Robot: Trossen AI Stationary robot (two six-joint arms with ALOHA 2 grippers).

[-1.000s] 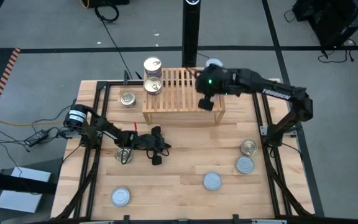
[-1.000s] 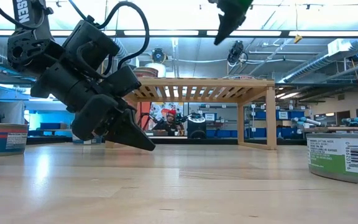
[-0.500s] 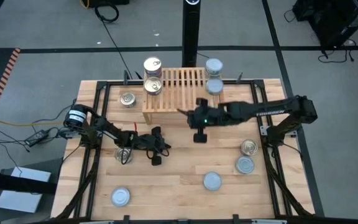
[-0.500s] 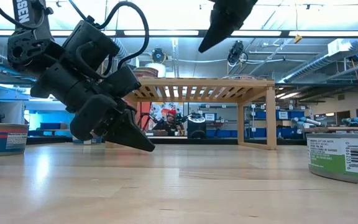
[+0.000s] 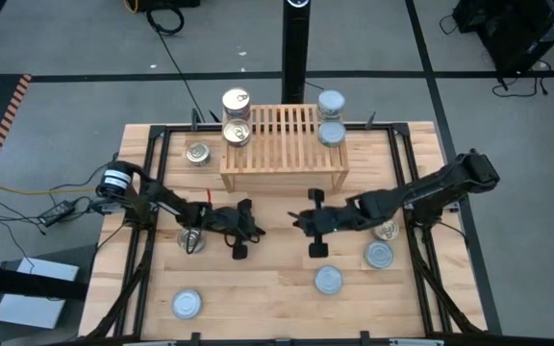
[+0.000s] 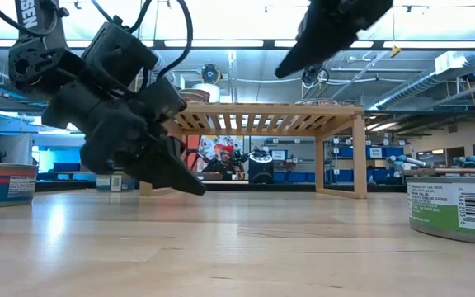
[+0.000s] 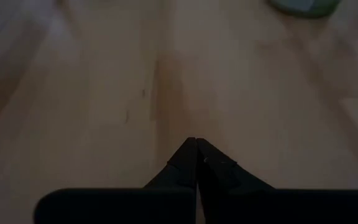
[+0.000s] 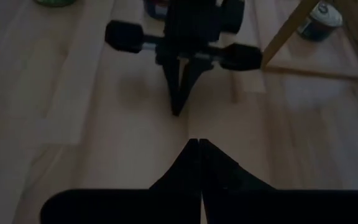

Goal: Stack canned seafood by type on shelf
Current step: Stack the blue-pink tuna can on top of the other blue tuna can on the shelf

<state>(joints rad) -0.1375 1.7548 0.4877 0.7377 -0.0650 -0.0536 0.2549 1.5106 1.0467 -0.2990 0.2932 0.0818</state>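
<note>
The light-wood shelf (image 5: 282,146) stands at the table's far middle. Two gold-lid tins (image 5: 237,104) (image 5: 238,133) sit at its left end and two blue-silver tins (image 5: 331,102) (image 5: 332,133) at its right end. My left gripper (image 5: 261,229) is shut and hangs low over the table's middle, pointing right. My right gripper (image 5: 297,223) is shut too. It faces the left one from the right, higher up (image 6: 283,73), with nothing held. In the right wrist view my shut fingertips (image 8: 199,142) point at the left gripper (image 8: 178,109).
Loose tins lie on the table: one left of the shelf (image 5: 197,152), one under the left arm (image 5: 190,240), one near left (image 5: 187,304), and three at the right (image 5: 386,229) (image 5: 379,255) (image 5: 328,279). Bare wood (image 5: 277,288) lies in front of the grippers.
My right gripper has come away from the shelf's right end, moving toward the near edge and down to the table's middle. It now tips downward and faces the left gripper. It has stayed shut. The two blue-silver tins it covered now show. My left gripper has turned slightly in place.
</note>
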